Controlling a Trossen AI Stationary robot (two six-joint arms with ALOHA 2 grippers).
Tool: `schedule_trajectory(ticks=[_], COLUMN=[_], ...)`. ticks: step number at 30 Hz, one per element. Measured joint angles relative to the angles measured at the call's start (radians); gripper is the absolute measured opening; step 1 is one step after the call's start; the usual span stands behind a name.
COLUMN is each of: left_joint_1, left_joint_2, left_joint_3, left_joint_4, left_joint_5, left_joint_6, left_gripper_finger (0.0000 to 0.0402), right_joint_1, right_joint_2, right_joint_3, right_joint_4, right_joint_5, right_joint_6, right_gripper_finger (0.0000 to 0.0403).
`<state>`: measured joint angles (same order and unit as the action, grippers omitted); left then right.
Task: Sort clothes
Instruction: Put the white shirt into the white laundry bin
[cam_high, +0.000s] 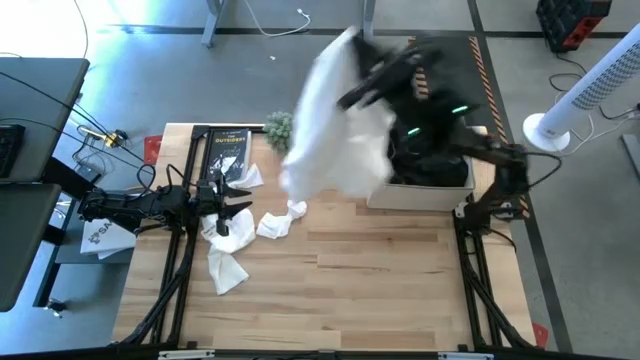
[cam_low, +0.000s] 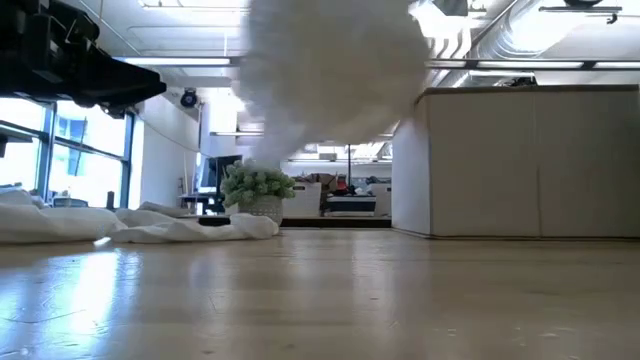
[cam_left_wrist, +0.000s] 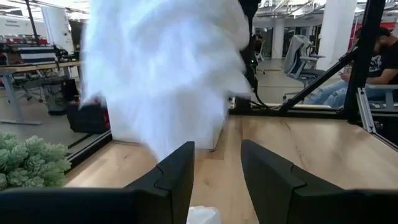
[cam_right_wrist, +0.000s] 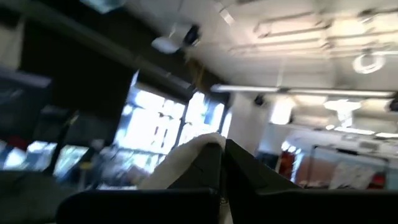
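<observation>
White cloth, a large garment (cam_high: 335, 125), is held aloft beside the cardboard box (cam_high: 420, 190), clamped in the right gripper (cam_right_wrist: 222, 152). Small white clothes (cam_high: 232, 240) remain unsorted left of the box, under the parted left gripper (cam_left_wrist: 216, 177).

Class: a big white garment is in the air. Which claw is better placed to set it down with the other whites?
Right. The right claw is shut on the white garment, held high. The left claw is open, low over the white pile.
</observation>
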<state>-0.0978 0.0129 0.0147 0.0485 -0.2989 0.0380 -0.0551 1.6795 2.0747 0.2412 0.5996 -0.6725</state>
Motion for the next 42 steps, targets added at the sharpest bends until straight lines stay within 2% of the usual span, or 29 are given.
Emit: schedule_trajectory(ticks=[3, 8, 11, 15, 18, 21, 23, 26, 30, 32, 34, 36, 38, 40, 42], left_joint_1=[0.0, 0.0, 0.0, 0.0, 0.0, 0.0, 0.0, 0.0, 0.0, 0.0, 0.0, 0.0, 0.0, 0.0, 0.0], left_joint_2=[0.0, 0.0, 0.0, 0.0, 0.0, 0.0, 0.0, 0.0, 0.0, 0.0, 0.0, 0.0, 0.0, 0.0, 0.0], left_joint_3=[0.0, 0.0, 0.0, 0.0, 0.0, 0.0, 0.0, 0.0, 0.0, 0.0, 0.0, 0.0, 0.0, 0.0, 0.0], left_joint_4=[-0.002, 0.0, 0.0, 0.0, 0.0, 0.0, 0.0, 0.0, 0.0, 0.0, 0.0, 0.0, 0.0, 0.0, 0.0], left_joint_5=[0.0, 0.0, 0.0, 0.0, 0.0, 0.0, 0.0, 0.0, 0.0, 0.0, 0.0, 0.0, 0.0, 0.0, 0.0], left_joint_6=[0.0, 0.0, 0.0, 0.0, 0.0, 0.0, 0.0, 0.0, 0.0, 0.0, 0.0, 0.0, 0.0, 0.0, 0.0], left_gripper_finger=[0.0131, 0.0131, 0.0131, 0.0131, 0.0131, 0.0131, 0.0131, 0.0131, 0.0131, 0.0131, 0.0131, 0.0131, 0.0131, 0.0131, 0.0131], right_joint_1=[-0.017, -0.019, -0.019, -0.029, -0.048, -0.075, -0.096, -0.127, -0.161, -0.179, -0.206, -0.247, -0.305, -0.37, -0.42], right_joint_2=[-0.078, -0.178, -0.223, -0.266, -0.28, -0.291, -0.299, -0.305, -0.306, -0.307, -0.307, -0.305, -0.3, -0.298, -0.3], right_joint_3=[0.0, 0.0, 0.0, 0.0, 0.0, 0.0, 0.0, 0.0, 0.0, 0.0, 0.0, 0.0, -0.012, -0.057, -0.145], right_joint_4=[0.032, -0.019, -0.04, 0.017, 0.19, 0.326, 0.343, 0.281, 0.076, -0.12, -0.386, -0.704, -1.004, -1.23, -1.377], right_joint_5=[-0.002, 0.004, 0.048, 0.162, 0.24, 0.266, 0.282, 0.329, 0.393, 0.404, 0.386, 0.298, 0.145, 0.007, -0.077], right_joint_6=[-0.034, -0.024, -0.031, -0.184, -0.361, -0.496, -0.538, -0.54, -0.464, -0.351, -0.159, 0.097, 0.358, 0.561, 0.696], right_gripper_finger=[0.0001, 0.0001, 0.0001, 0.0001, 0.0, 0.0, 0.0, 0.0, 0.0, 0.0, 0.0, 0.0, 0.0, 0.0, 0.0])
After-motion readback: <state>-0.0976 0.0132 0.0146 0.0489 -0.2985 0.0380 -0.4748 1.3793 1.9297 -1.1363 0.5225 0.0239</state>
